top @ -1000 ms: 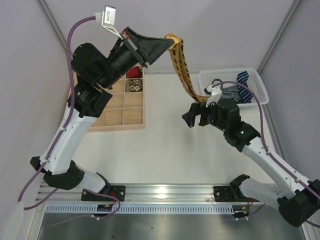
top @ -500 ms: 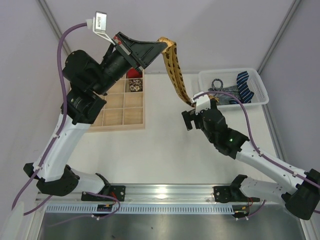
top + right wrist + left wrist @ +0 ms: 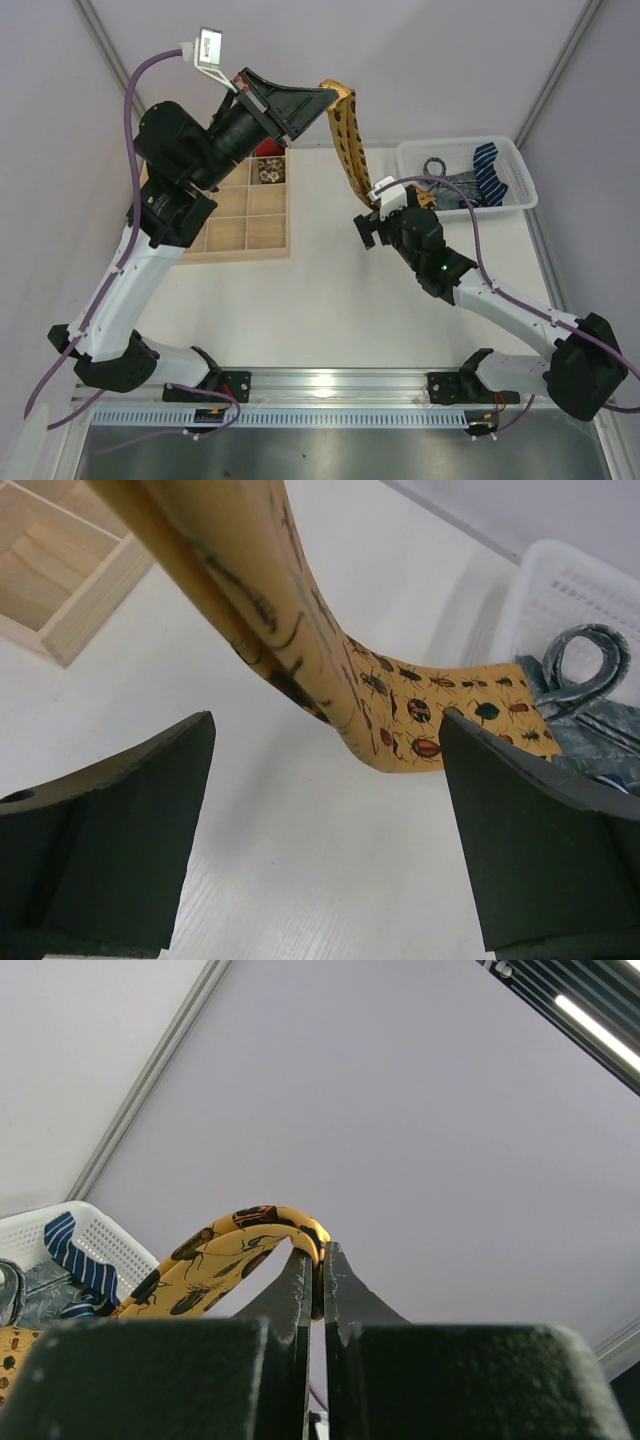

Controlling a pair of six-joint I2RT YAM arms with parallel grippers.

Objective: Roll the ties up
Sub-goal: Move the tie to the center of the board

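With its gripper still just left of the basket (image 3: 512, 148), the right arm reaches out over the table (image 3: 300, 300). Its right gripper (image 3: 385, 215) sits just beside the hanging yellow tie (image 3: 350, 150). From above, the left arm rears high at far left over the wooden tray (image 3: 245, 235), with the left gripper (image 3: 335, 95) clamped on the tie's top. The tie slopes down to the right, toward the basket holding a blue-striped tie (image 3: 487, 160) and a grey tie (image 3: 450, 185).

Left wrist: the left gripper (image 3: 315, 1260) has its jaws pressed together on a fold of the yellow tie (image 3: 215, 1260), and the basket (image 3: 100, 1225) sits lower left.

Right wrist: the right gripper (image 3: 325, 720) is spread wide and holds nothing. The yellow tie (image 3: 420, 705) crosses the gap beyond the fingertips, its lower end running into the basket (image 3: 570, 590) beside the grey tie (image 3: 585, 665).
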